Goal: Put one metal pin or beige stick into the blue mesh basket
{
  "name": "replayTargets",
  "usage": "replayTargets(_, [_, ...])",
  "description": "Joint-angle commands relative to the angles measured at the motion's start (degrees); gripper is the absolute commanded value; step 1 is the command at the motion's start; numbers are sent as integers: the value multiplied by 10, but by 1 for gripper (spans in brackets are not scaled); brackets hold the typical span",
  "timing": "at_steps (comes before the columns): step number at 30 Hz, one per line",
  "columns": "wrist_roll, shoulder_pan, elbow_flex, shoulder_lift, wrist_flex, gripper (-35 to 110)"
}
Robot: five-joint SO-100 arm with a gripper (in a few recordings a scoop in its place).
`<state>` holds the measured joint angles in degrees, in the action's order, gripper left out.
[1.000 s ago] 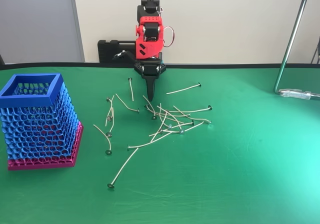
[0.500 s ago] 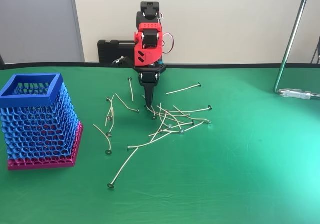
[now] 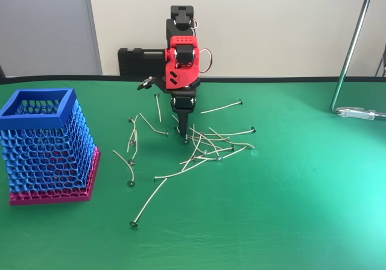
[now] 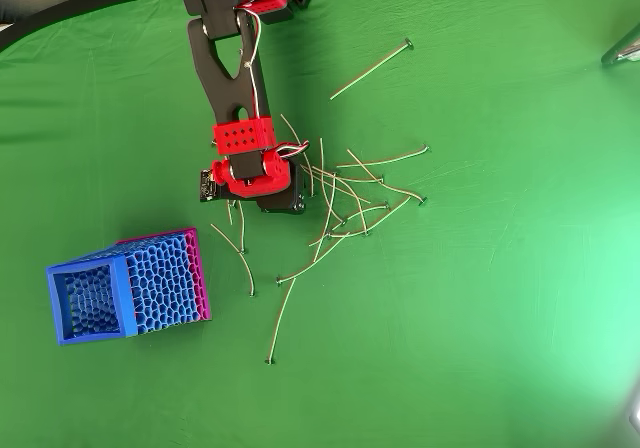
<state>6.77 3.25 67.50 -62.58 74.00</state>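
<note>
Gripper (image 3: 185,138) tip down at left edge of pin pile (image 3: 208,148) on green desk (image 3: 289,185); jaws' state unclear. Basket (image 3: 45,143) well left.

The arm points its gripper (image 3: 184,138) straight down; whether the jaws are open or closed can't be made out.

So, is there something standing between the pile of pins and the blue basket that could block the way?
Nothing tall does. Between the gripper at the pile and the blue mesh basket lie only a few loose pins flat on the green table; the basket's opening faces up.
</note>
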Motion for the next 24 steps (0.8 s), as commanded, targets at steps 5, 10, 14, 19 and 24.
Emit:
replayTargets(5, [-14, 4, -40, 10, 3, 18])
replayTargets(10, [-18, 5, -43, 23, 2, 17])
replayTargets(14, [-19, 6, -46, 33, 1, 17])
replayTargets(19, [-25, 6, -47, 36, -4, 17])
replayTargets(24, [-32, 8, -49, 42, -4, 16])
